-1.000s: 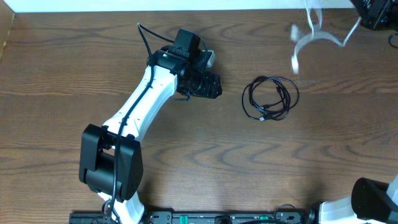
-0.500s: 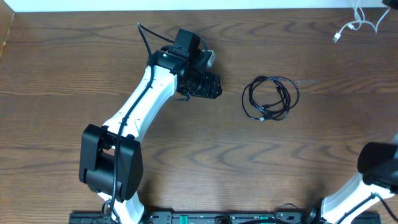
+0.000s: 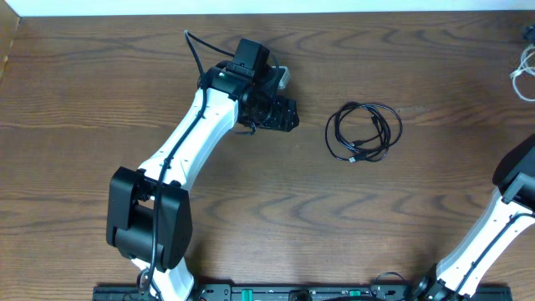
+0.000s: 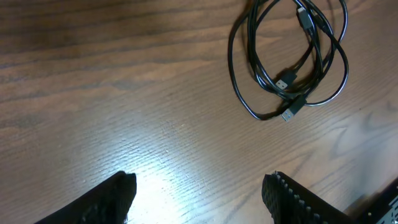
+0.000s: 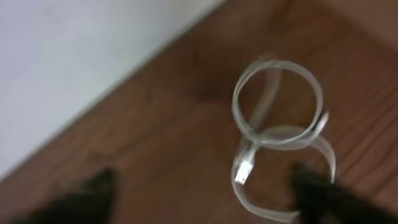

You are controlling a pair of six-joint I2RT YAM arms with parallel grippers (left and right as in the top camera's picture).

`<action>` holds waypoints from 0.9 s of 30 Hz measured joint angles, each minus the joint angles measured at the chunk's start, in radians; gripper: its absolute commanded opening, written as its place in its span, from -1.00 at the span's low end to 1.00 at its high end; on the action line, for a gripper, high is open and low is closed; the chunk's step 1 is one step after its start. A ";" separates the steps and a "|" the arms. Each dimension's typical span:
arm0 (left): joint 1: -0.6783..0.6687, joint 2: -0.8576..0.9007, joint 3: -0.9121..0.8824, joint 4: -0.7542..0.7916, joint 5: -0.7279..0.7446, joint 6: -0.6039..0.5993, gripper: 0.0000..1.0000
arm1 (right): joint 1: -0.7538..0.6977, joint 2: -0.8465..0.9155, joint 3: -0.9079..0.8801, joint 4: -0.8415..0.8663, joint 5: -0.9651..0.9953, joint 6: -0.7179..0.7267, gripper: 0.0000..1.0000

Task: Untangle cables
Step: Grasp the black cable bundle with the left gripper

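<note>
L pincer (image 4: 199, 190) released, apart from black cables (image 4: 297, 104); R pincer (image 5: 202, 193) spread wide over white cable (image 5: 244, 168) near table (image 3: 251, 209) edge.

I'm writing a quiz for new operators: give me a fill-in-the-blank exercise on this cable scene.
The coiled cables lying mid-table are ____ in colour. The looped cable below the right gripper is ____. The left gripper stands ____, with nothing between its fingers.
Missing words: black; white; open.
</note>
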 measured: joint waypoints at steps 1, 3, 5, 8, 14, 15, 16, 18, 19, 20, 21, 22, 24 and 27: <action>0.000 0.000 0.000 0.003 0.000 0.000 0.40 | 0.000 0.000 0.000 -0.017 -0.011 0.000 0.98; 0.000 0.000 0.000 0.007 0.000 0.000 0.40 | 0.000 -0.018 0.000 -0.046 -0.041 0.003 0.99; 0.000 0.000 0.000 0.013 0.000 0.000 0.40 | 0.000 -0.064 -0.001 -0.121 -0.087 0.006 0.98; -0.002 0.000 0.000 0.018 0.000 0.000 0.41 | 0.003 -0.168 -0.001 -0.245 -0.166 0.007 0.99; -0.048 0.000 0.000 0.082 0.000 0.000 0.42 | 0.041 -0.373 0.017 -0.474 -0.289 -0.029 0.99; -0.070 0.000 0.000 0.106 0.000 0.000 0.42 | 0.058 -0.393 0.023 -0.525 -0.309 -0.042 0.99; -0.082 0.000 0.000 0.123 0.000 0.000 0.42 | 0.069 -0.399 0.024 -0.551 -0.317 -0.050 0.99; -0.114 0.005 0.000 0.165 0.000 0.000 0.42 | 0.095 -0.395 0.025 -0.607 -0.330 -0.078 0.73; -0.132 0.011 0.000 0.191 0.000 0.000 0.42 | 0.105 -0.388 0.024 -0.627 -0.334 -0.085 0.70; -0.148 0.019 0.000 0.207 0.000 0.000 0.42 | 0.116 -0.379 0.022 -0.643 -0.337 -0.092 0.62; -0.165 0.033 0.000 0.232 0.000 0.000 0.42 | 0.127 -0.370 0.016 -0.653 -0.335 -0.098 0.56; -0.182 0.051 0.000 0.259 0.000 0.000 0.41 | 0.140 -0.362 0.004 -0.665 -0.330 -0.106 0.55; -0.215 0.101 0.000 0.307 0.000 -0.008 0.42 | 0.163 -0.356 -0.011 -0.686 -0.299 -0.116 0.54; -0.240 0.159 0.000 0.357 0.000 -0.053 0.42 | 0.182 -0.355 -0.021 -0.701 -0.269 -0.117 0.28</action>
